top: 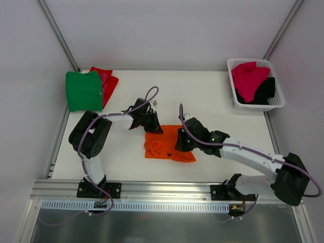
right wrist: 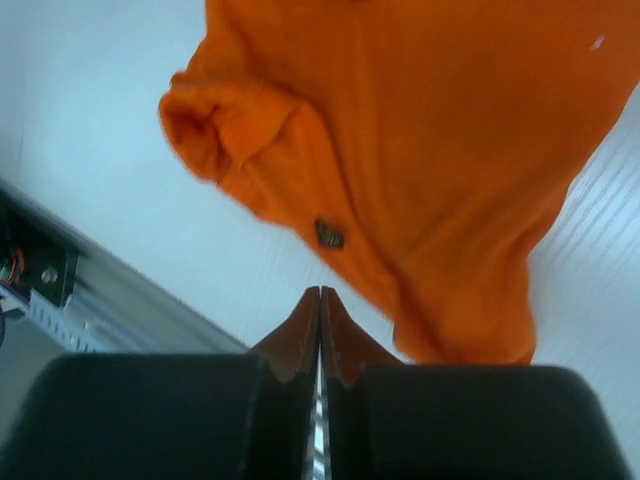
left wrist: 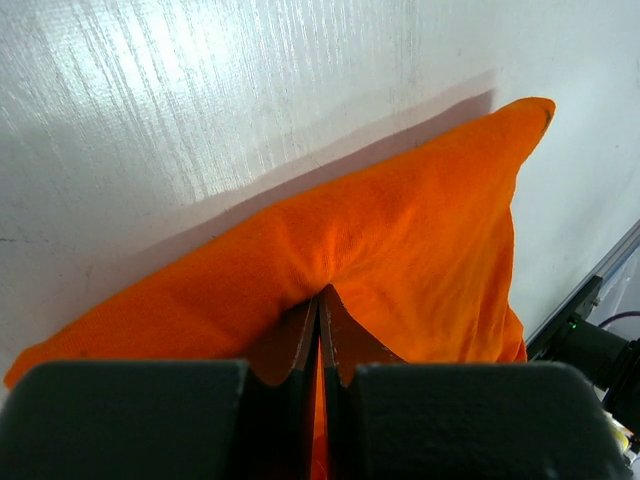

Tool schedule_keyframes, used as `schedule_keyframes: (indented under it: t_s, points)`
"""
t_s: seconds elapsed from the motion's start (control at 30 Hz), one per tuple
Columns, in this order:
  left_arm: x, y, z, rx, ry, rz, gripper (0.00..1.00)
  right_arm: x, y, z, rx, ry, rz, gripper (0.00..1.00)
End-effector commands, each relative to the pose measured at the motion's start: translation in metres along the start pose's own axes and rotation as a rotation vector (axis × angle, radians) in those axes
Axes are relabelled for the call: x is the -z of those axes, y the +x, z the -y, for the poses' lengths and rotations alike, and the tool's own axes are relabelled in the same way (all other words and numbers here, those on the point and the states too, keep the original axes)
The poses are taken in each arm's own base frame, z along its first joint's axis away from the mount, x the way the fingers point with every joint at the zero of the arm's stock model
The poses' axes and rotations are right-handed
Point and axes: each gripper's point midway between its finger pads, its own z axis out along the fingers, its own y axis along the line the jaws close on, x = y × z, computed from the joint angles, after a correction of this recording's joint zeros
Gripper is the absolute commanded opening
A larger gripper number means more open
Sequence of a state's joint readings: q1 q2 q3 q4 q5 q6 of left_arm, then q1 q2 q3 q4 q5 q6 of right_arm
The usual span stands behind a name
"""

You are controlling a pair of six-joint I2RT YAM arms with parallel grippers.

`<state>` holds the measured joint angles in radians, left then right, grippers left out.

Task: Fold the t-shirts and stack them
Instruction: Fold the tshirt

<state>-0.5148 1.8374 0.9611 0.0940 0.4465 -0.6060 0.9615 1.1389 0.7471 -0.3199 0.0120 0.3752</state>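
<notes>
Looking down from overhead, I find the orange t-shirt (top: 161, 144) closest to me, lying rumpled on the white table (top: 202, 91) just beyond the arm bases and between the two arms. My right gripper (top: 181, 143) sits at the shirt's right side. On its wrist camera the right gripper (right wrist: 320, 292) has its fingers pressed together with nothing between them, the tips over bare table just short of the cloth's edge. The orange t-shirt (right wrist: 430, 120) spreads beyond them, and a small dark label (right wrist: 328, 233) shows near its hem.

A little farther in, my left gripper (top: 153, 125) is at the shirt's far left corner. Seen from its own wrist, the left gripper (left wrist: 320, 292) is clamped on a fold of the orange t-shirt (left wrist: 400, 240), with cloth bunching up to the tips and showing between the fingers.

At the far left edge a folded green t-shirt (top: 83, 90) lies on a red t-shirt (top: 111, 83). In the far right corner a white basket (top: 253, 107) holds a magenta-pink t-shirt (top: 248, 78) and a black t-shirt (top: 266, 91).
</notes>
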Motion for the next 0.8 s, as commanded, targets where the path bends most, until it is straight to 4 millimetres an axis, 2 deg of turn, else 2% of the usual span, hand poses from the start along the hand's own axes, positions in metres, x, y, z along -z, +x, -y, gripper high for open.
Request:
schedule_keyframes:
  t_s: [0.0,0.03,0.07,0.13,0.2,0.43,0.53,0.57,0.63,0.77]
  points:
    - [-0.004,0.004,-0.018,0.025,-0.054,-0.014,0.00,-0.024,-0.028,0.014,0.050,0.070,-0.016,0.01]
    - [-0.004,0.003,-0.019,0.026,-0.055,-0.013,0.00,-0.030,-0.032,0.010,0.044,0.042,-0.034,0.01]
    - [-0.004,0.003,-0.019,0.026,-0.055,-0.013,0.00,-0.034,-0.044,0.004,0.050,0.035,-0.022,0.01]
    - [-0.003,0.003,-0.018,0.027,-0.053,-0.011,0.00,-0.051,-0.047,0.009,0.046,0.050,-0.056,0.00]
    - [-0.003,0.003,-0.018,0.027,-0.053,-0.011,0.00,-0.060,-0.056,0.005,0.046,0.045,-0.056,0.00]
    - [-0.003,0.005,-0.020,0.032,-0.055,-0.013,0.00,-0.099,-0.061,0.012,0.041,0.046,-0.107,0.00]
    - [-0.003,0.006,-0.021,0.035,-0.055,-0.016,0.00,-0.109,-0.067,0.012,0.033,0.030,-0.106,0.01]
    - [-0.004,0.006,-0.021,0.036,-0.055,-0.015,0.00,-0.117,-0.064,0.015,0.024,0.033,-0.124,0.01]
    - [-0.004,0.006,-0.022,0.038,-0.054,-0.017,0.00,-0.123,-0.069,0.010,0.022,0.009,-0.122,0.01]
    - [-0.004,0.006,-0.022,0.038,-0.052,-0.014,0.00,-0.136,-0.064,0.002,0.003,-0.045,-0.150,0.00]
